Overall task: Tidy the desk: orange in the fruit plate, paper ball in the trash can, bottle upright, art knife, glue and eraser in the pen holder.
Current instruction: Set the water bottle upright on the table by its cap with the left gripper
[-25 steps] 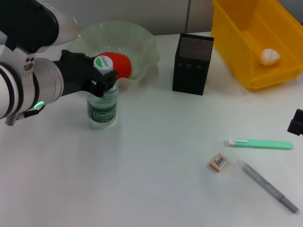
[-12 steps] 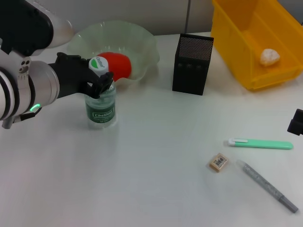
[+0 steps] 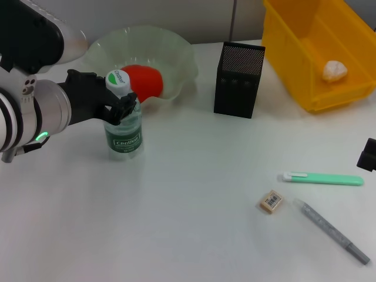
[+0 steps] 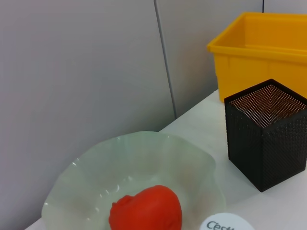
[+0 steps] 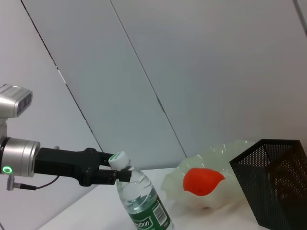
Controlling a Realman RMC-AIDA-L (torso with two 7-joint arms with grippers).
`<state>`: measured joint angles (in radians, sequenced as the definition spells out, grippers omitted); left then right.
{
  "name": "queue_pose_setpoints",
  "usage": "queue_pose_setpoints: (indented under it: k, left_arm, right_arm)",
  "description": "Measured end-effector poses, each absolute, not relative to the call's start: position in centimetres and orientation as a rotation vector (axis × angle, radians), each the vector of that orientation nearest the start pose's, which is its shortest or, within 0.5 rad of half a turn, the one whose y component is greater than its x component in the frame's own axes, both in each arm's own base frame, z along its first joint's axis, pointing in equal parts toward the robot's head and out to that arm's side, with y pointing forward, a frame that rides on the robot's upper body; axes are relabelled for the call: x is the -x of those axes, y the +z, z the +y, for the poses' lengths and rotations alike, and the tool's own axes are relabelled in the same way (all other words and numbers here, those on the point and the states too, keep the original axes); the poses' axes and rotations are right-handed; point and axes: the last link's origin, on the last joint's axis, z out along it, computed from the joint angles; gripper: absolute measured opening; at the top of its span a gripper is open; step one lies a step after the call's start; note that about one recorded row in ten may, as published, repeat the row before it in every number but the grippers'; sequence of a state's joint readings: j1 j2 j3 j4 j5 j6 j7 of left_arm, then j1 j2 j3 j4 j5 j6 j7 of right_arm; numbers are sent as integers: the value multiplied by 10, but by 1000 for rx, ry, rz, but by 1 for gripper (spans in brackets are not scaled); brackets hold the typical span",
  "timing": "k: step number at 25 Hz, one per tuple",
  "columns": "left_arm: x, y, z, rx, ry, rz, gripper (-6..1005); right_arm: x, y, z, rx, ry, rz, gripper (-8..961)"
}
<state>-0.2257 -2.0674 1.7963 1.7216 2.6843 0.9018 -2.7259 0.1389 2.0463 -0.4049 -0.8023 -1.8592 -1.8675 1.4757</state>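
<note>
A clear bottle [image 3: 124,132] with a green label and white cap stands on the table in front of the fruit plate [image 3: 170,50], leaning a little in the right wrist view [image 5: 144,203]. My left gripper [image 3: 120,98] is shut on its neck just under the cap. The orange [image 3: 143,80] lies in the pale green plate. A paper ball [image 3: 335,70] rests in the yellow trash can [image 3: 299,64]. The green art knife [image 3: 323,178], the small eraser [image 3: 271,201] and the grey glue stick [image 3: 332,231] lie on the table at the right. The black mesh pen holder [image 3: 238,82] stands mid-table.
My right gripper [image 3: 369,154] shows only as a black piece at the right edge, above the art knife. The left forearm spans the table's left side. A wall runs behind the plate and bin.
My left gripper has shifted left with the bottle's neck, bringing the cap from a rightward tilt to nearly above the base. The right arm and the small items have not moved.
</note>
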Motion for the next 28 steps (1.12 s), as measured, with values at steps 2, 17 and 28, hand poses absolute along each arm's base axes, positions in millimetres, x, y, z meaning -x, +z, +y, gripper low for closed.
queue_pose_setpoints:
  k: [2,17,28]
  left_arm:
    - [146,-12,333,2323,-11,-529,446]
    - [146,-12,332,2325,-18,-534,447]
    - [148,-11,335,2318,-10,-543,448]
  right_arm:
    - [-347,87,208,2308,964,931,526]
    - [-345,86,206,2316,973,925,525]
    - [-345,86,206,2319,975,924,525]
